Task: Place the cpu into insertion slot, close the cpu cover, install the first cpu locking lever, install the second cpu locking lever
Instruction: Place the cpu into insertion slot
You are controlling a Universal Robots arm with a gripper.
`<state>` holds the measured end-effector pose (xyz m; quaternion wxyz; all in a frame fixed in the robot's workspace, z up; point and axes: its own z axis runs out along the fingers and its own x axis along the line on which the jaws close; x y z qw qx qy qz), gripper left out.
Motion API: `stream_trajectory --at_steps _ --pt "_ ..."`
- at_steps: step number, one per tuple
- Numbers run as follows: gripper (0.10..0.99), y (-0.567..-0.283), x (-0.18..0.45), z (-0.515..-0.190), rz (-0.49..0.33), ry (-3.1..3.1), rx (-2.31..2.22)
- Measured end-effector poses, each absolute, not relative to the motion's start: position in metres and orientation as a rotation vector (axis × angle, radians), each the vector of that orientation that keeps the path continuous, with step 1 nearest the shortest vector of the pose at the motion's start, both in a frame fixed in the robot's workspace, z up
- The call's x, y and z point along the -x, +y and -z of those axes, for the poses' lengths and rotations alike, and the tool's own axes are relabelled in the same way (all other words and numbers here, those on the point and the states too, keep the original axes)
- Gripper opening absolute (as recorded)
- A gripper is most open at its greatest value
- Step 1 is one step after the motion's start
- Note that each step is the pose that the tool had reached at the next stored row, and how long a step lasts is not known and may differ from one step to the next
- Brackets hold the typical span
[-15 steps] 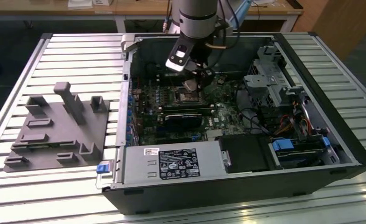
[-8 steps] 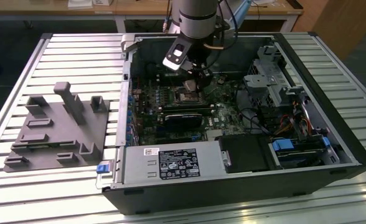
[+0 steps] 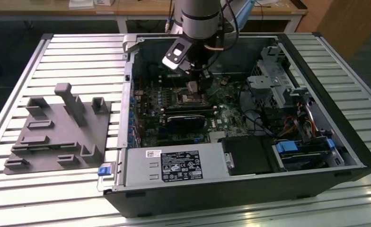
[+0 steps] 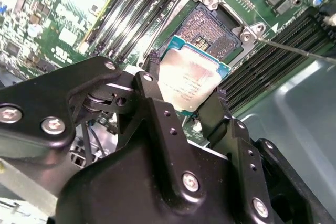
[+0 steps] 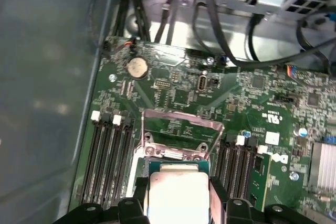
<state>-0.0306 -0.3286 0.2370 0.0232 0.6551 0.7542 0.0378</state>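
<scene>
Above the open computer case, which lies on a slatted metal worktop, the arm points straight down over the green circuit board, with its hand low inside the case. Both wrist views show the hand clamped on the cpu: black fingers press two opposite edges, and the chip's pale metal top faces the camera. The cpu is held over the near edge of the insertion slot and is not seated in it; the socket's dark contact field lies bare. In the first wrist view the cpu cover stands raised on the far side of the slot, with green board visible through its window and long memory slots on either side. The near part of the slot is hidden behind the cpu. In the exterior view the chip is too small to make out. A grey fixture rests on the worktop at the exterior view's left.
</scene>
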Motion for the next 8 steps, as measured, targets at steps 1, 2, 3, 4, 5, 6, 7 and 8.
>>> stream_trajectory --at_steps 1,2,3,4,5,6,7,8 --pt "0.541 -0.3286 0.0306 -0.2369 -0.116 2.319 -2.046" --pt "0.541 -0.3286 0.0306 -0.2368 -0.116 2.301 -2.065" --pt "0.541 -0.3286 0.0306 -0.2367 -0.115 2.283 -2.084" --pt "0.541 -0.3286 0.0306 -0.2366 -0.114 2.268 -2.100" --pt "0.541 -0.3286 0.0306 -0.2366 -0.114 2.260 -2.108" --pt "0.541 -0.3286 0.0306 -0.2365 -0.114 2.257 -2.111" --pt "0.541 -0.3286 0.0306 -0.2363 -0.114 2.257 -2.111" --pt "0.541 -0.3286 0.0307 -0.2360 -0.114 2.256 -2.111"
